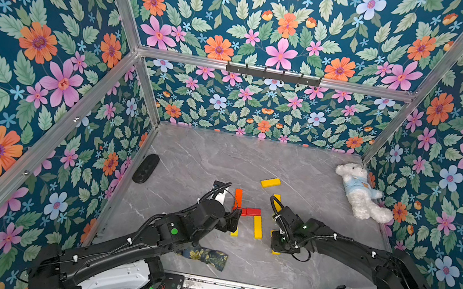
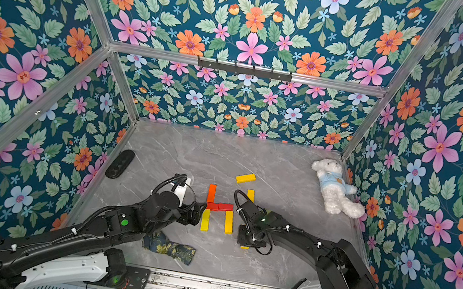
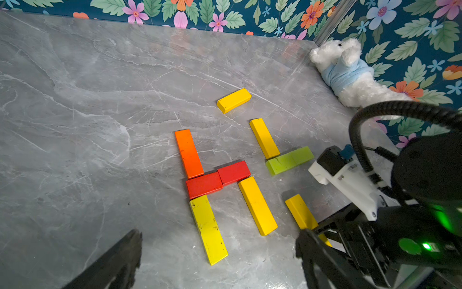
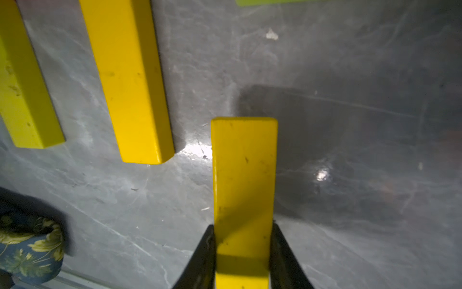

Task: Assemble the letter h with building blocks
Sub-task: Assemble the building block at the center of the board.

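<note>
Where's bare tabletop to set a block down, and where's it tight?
Bare: the far strip between back wall and the lone yellow block; the stretch from the black oval pad to the orange block. Crowded: around the red blocks and green block.

We count one orange bar (image 3: 188, 152), five yellow or amber bars (image 3: 208, 230) (image 3: 257, 205) (image 3: 264, 137) (image 3: 233, 100) (image 3: 300, 212), two red bars (image 3: 204, 185) (image 3: 234, 172) and one lime green bar (image 3: 280, 164) (image 3: 302, 155). We also count one plush bear (image 1: 359, 190), one floral cloth (image 1: 205, 256) and one black oval pad (image 1: 146, 168).
</note>
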Robot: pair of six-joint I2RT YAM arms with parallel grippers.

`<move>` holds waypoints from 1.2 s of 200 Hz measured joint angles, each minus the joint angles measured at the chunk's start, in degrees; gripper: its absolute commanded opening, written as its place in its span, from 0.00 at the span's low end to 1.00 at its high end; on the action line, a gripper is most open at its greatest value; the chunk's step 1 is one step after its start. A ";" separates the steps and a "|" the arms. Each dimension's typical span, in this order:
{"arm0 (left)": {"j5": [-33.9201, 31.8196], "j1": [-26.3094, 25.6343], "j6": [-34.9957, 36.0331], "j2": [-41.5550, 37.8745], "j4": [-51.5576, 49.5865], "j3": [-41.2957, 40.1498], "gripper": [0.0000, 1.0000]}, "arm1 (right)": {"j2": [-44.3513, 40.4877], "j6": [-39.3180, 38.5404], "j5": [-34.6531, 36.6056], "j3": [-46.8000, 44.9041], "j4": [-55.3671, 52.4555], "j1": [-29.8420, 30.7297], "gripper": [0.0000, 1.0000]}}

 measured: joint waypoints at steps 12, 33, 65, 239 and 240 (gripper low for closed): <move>0.02 0.00 0.00 -0.17 -0.02 -0.17 0.99 | 0.72 -0.20 0.07 0.39 0.31 -0.44 0.23; 0.04 0.00 0.00 -0.37 0.00 -0.17 0.99 | 1.81 -0.87 0.15 0.98 1.01 -1.86 0.23; 0.09 0.00 0.00 -0.66 -0.02 -0.17 0.99 | 3.17 -1.55 0.96 2.12 1.09 -2.97 0.23; -0.04 0.00 0.00 -1.64 -0.07 -0.35 0.99 | 7.98 -2.60 2.89 4.92 1.38 -3.82 0.23; -0.04 0.00 0.00 -1.64 -0.07 -0.35 0.99 | 7.98 -2.60 2.89 4.92 1.40 -3.82 0.23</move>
